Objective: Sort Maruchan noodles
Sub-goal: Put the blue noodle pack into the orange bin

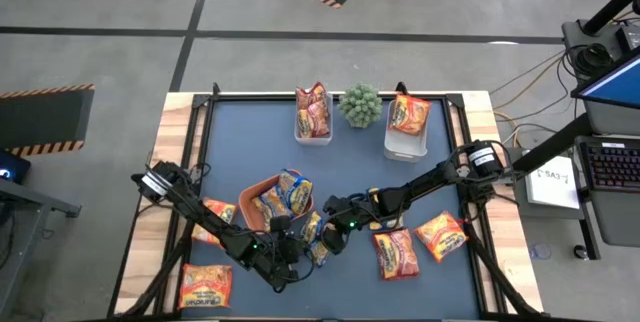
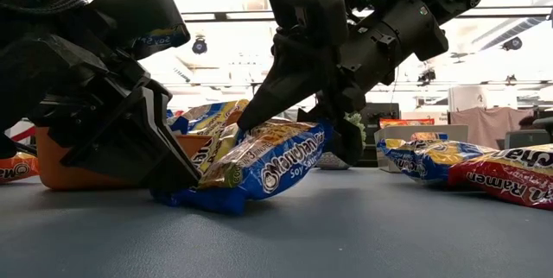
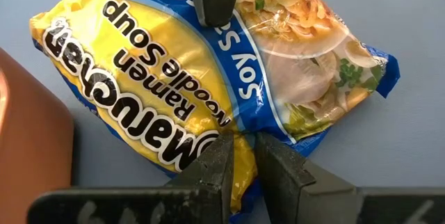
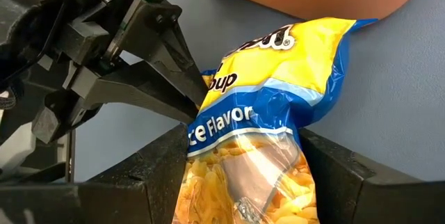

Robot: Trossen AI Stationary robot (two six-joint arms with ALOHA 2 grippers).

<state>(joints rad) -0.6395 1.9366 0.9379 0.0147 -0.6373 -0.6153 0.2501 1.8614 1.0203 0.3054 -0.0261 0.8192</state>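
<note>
A yellow-and-blue Maruchan packet (image 1: pixel 316 234) lies just near-right of the orange tray (image 1: pixel 250 190). It is tilted, with its left end on the table (image 2: pixel 203 199) and its right end raised. My left gripper (image 1: pixel 288 260) comes from the left and is shut on the packet's edge; it also shows in the left wrist view (image 3: pixel 243 147). My right gripper (image 1: pixel 336 224) comes from the right and has the packet between its fingers; it also shows in the right wrist view (image 4: pixel 243 175). My left gripper pinches the packet's long edge (image 3: pixel 240 123), about midway where yellow meets blue, between its two fingers (image 3: pixel 212 168). The fingers slant down from the table's left and meet the packet's low end at the table (image 2: pixel 177 183). My right gripper holds the packet's blue-and-clear half (image 4: pixel 208 147) between its two spread fingers (image 4: pixel 153 175), one on each side. The fingers slant down from the table's right, across the packet. This end of the packet is raised off the table (image 2: pixel 311 144).
The orange tray holds more yellow-and-blue packets (image 1: pixel 285 194). Two clear tubs stand at the far edge, one with red-orange packets (image 1: pixel 313 114) and one with an orange packet (image 1: pixel 408 117), with a green plant (image 1: pixel 360 105) between them. Loose packets lie at the near left (image 1: pixel 205 284) and near right (image 1: pixel 395 252).
</note>
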